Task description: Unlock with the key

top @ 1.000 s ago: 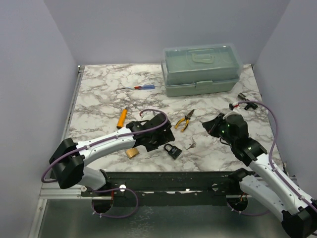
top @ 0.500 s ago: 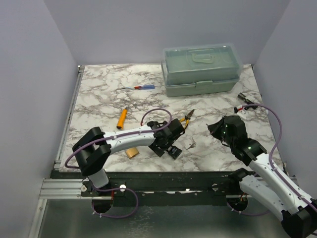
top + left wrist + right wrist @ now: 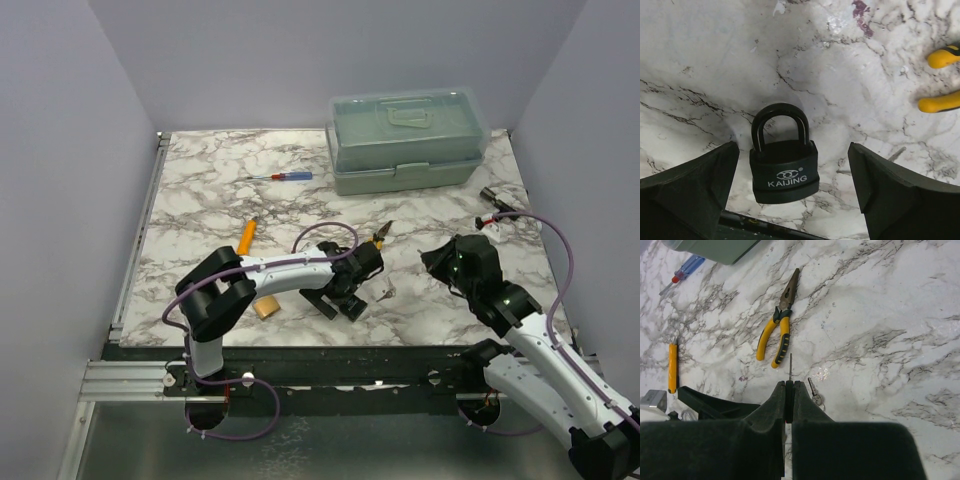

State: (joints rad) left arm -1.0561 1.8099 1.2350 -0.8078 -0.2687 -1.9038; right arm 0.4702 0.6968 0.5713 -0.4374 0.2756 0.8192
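A black padlock point(image 3: 785, 170) marked KAIJING lies flat on the marble, shackle pointing away. My left gripper point(image 3: 792, 155) stands open over it, one finger on each side and neither touching the lock. From above, the left gripper point(image 3: 350, 290) hides the padlock's shackle but not its body. My right gripper point(image 3: 789, 386) is shut on the key point(image 3: 790, 365): its thin metal blade sticks out past the fingertips, edge-on. A second small silver key point(image 3: 813, 394) lies on the table just right of those fingertips, and it shows from above as the silver key point(image 3: 386, 293), beside the padlock.
Yellow-handled pliers point(image 3: 777, 335) lie beyond the keys. A brass padlock point(image 3: 265, 307) sits left of the left gripper. An orange tool point(image 3: 246, 236), a red-and-blue screwdriver point(image 3: 285, 177) and a green toolbox point(image 3: 405, 140) lie farther back. The table's front edge is close behind the padlock.
My left arm has swung right and come down over the black padlock, with its jaws opening a little wider. The right arm has barely moved and stays shut.
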